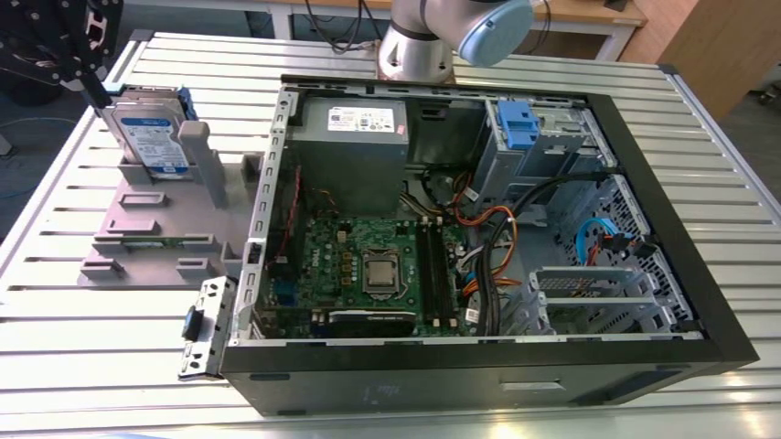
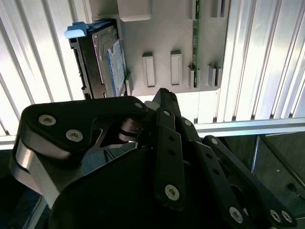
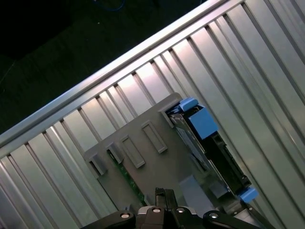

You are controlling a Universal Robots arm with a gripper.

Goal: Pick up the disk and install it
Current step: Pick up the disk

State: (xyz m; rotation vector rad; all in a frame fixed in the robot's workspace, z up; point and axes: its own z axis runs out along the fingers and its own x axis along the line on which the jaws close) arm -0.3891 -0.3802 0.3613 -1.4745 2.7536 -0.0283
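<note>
Hand (image 2: 164, 95) hides one end of the upright disk (image 2: 101, 59).

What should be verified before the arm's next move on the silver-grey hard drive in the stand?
1. The flat, blue-bracketed silver-grey hard drive stands upright in the grey plastic stand: ok.
2. The black gripper is close to the hard drive's top edge in the exterior view: ok.
3. Grip on the hard drive: no.
4. The black metal computer case lies open, with no panel over it: ok.
5. The blue-tabbed silver drive cage is free to receive the drive: cannot tell.
6. The orange and black cables stay out of the cage: cannot tell.
</note>
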